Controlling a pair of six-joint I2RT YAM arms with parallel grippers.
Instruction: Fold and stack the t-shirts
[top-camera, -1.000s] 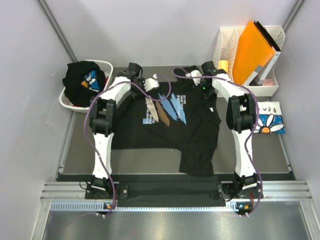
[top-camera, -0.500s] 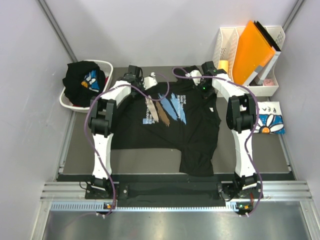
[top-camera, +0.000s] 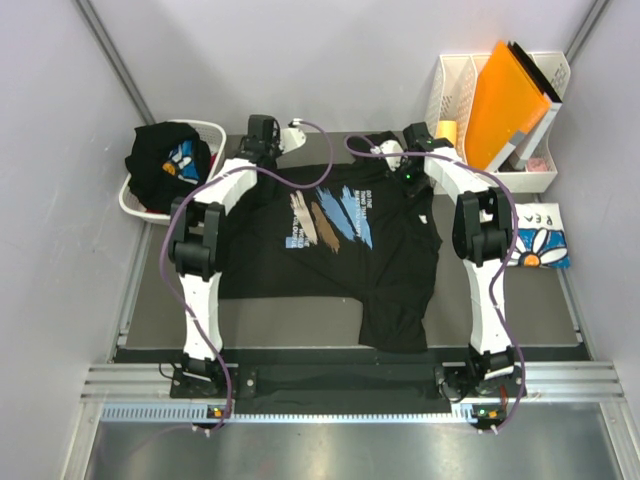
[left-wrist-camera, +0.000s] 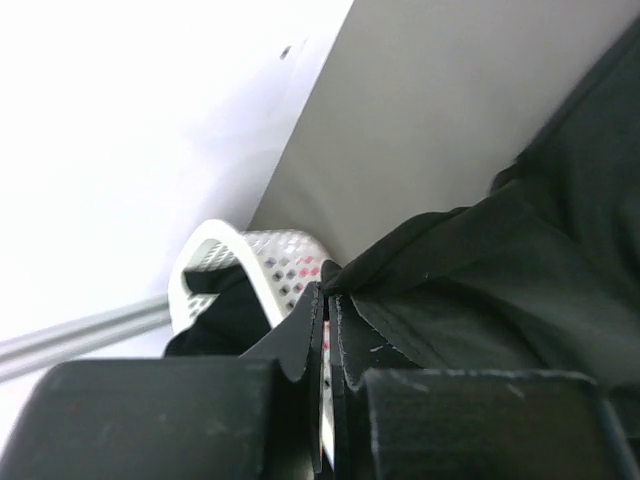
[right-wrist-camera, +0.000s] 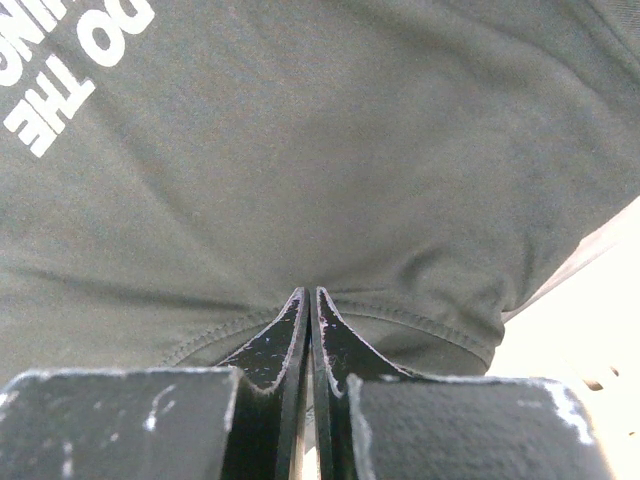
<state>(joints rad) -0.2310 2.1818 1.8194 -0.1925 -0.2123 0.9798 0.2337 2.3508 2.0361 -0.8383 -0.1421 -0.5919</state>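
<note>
Black t-shirt (top-camera: 390, 255), left gripper (left-wrist-camera: 325, 292) pinching its far edge, right gripper (right-wrist-camera: 310, 294) likewise, arms outstretched

Robotics lab cell: bare grey panel walls (top-camera: 330, 60), alu-profile mounting rail (top-camera: 120, 381), dark work mat (top-camera: 280, 322).

Grey table (top-camera: 290, 325); on it black tee (top-camera: 390, 270), basket (top-camera: 130, 203), white tee (top-camera: 540, 240), rack (top-camera: 452, 88).

Plain pale walls (top-camera: 350, 60) close in on three sides, evenly and softly lit (what shadows there are stay faint). The dark grey table (top-camera: 150, 300) has a ribbed aluminium rail (top-camera: 350, 378) along its near edge. A white file rack (top-camera: 545, 180) stands at its far right corner.
</note>
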